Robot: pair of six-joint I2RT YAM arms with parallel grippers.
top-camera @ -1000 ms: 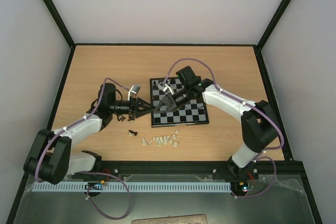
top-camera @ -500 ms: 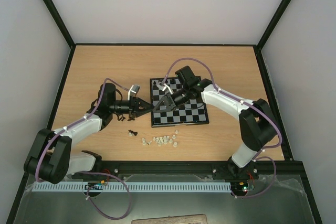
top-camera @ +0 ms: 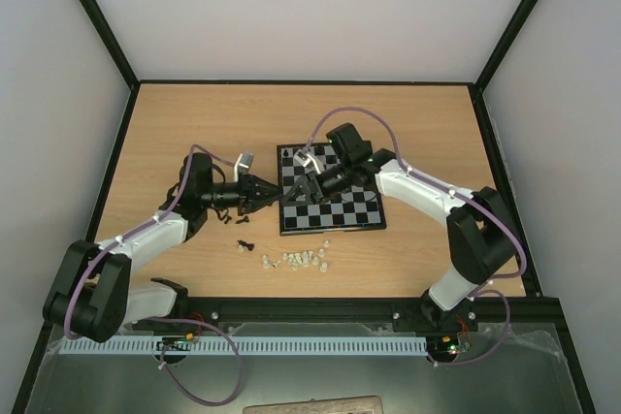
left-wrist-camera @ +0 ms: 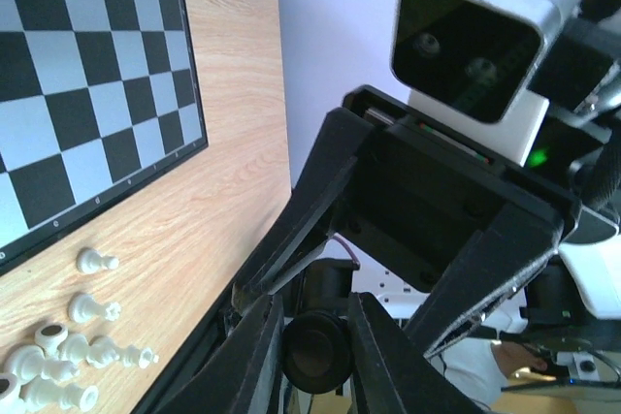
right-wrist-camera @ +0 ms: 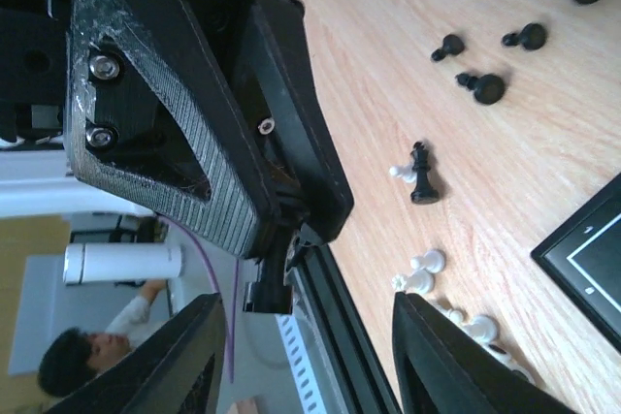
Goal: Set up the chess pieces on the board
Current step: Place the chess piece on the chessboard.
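Left fingers (left-wrist-camera: 254, 366) pinch narrowly on a black chessman (left-wrist-camera: 315, 354) just off the left edge of the board (top-camera: 354, 208), while the right fingers (right-wrist-camera: 170, 361) stand apart with nothing between them over the board's left squares. The task looks barely begun: one dark piece (top-camera: 283, 154) stands at the board's far-left corner, the other squares in view are bare, and several chess pieces (top-camera: 244, 244) lie loose on the counter (top-camera: 194, 123) toward its near edge beside a cluster of white chessmen (top-camera: 296, 260). Both arms crowd that left edge, so room is tight there, while the counter's far and right sides lie open
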